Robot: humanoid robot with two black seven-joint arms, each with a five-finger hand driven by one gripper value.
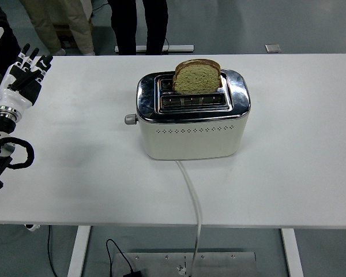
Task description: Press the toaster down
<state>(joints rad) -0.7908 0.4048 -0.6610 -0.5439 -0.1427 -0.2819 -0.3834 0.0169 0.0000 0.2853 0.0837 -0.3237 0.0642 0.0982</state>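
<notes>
Nothing has been pressed yet, as far as I can see. The toaster (pixel 193 118) sits near the middle of the table (pixel 300 144), and its lever (pixel 130 119), a small grey knob on the short left end, sits high on that wall, so I take it as up. A slice of bread (pixel 198 77) stands tall out of the back slot, most of it above the chrome top, which fits a carriage not yet lowered. The front slot looks empty.

The left hand (pixel 24 72) is far off at about nine to ten o'clock from the toaster, over the table's left edge, well apart from the lever. Its fingers are spread and pointing away from the robot, holding nothing. No right hand shows.

So the whole job is left: the hand has to cross to the toaster's left end, get a fingertip onto that knob and push it down until the bread sinks and the carriage latches.

The toaster itself is cream-bodied with a shiny chrome top, a row of small vent holes along the near side, and a white cord (pixel 191 196) running from its base at six o'clock off the table's near edge. It looks light enough that a hard push might tip or slide it.
</notes>
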